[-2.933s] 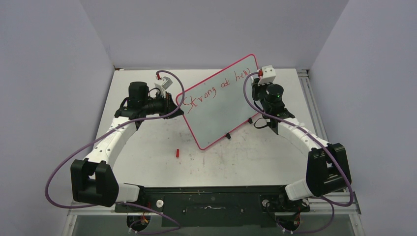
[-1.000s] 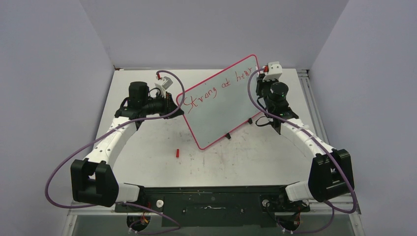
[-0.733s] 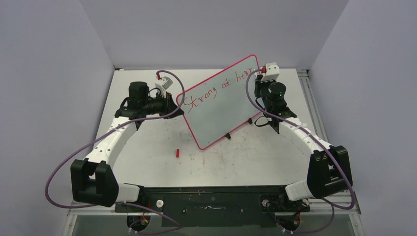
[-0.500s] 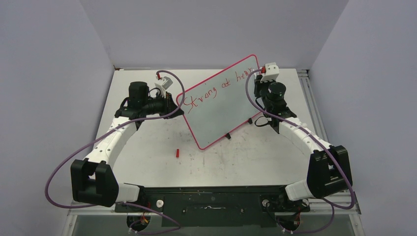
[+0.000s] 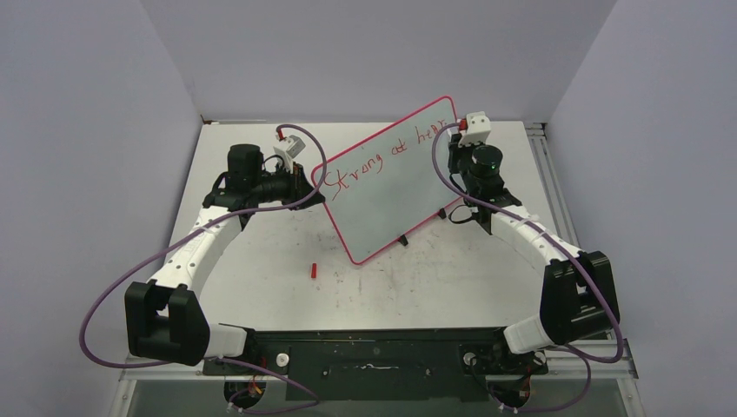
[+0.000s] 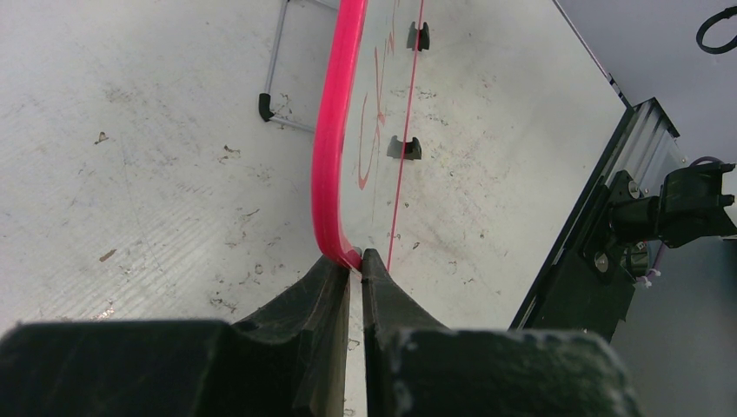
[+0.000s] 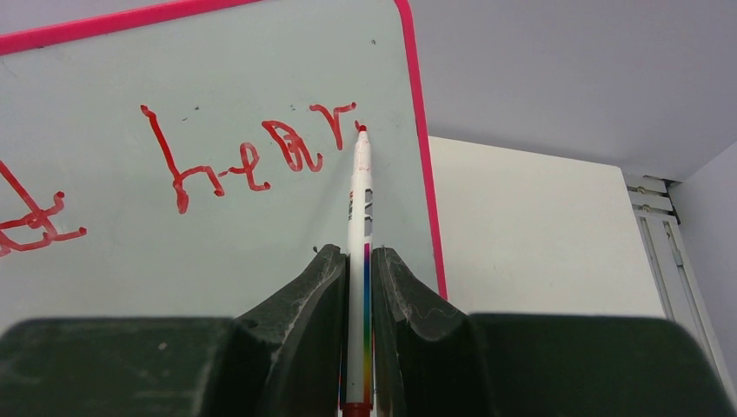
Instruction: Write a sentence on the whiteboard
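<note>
Left wrist view: the whiteboard (image 6: 495, 139) is seen almost edge-on. Its glossy face is steeply foreshortened and its far end is cut off by the frame. The sentence (image 6: 369, 148) shrinks to a few unreadable red strokes. The left gripper (image 6: 355, 261) has two matte black tapered fingers, pressed together on the rounded pink-red corner of the rim. A thin grey wire leg (image 6: 271, 82) with a black tip rests just beside the rim on the table (image 6: 130, 174), whose white top is scuffed and finely ribbed.

Right wrist view: the right gripper (image 7: 358, 261) pinches a slim white marker (image 7: 358, 208), whose lower end runs out of frame. The marker's red tip meets the pale face just right of the last stroke of "hear", close to the right rim. Further left, only the tail of an earlier word shows.

Top view: the board stands tilted on the table between the arms, its left corner in the left gripper. The marker cannot be made out behind the right wrist's white camera block (image 5: 475, 128). "Strong at hear" runs along the upper edge, its end crowded by a purple cable (image 5: 437, 152). A small red cap (image 5: 313, 270) lies on the table near the board's lower corner.
</note>
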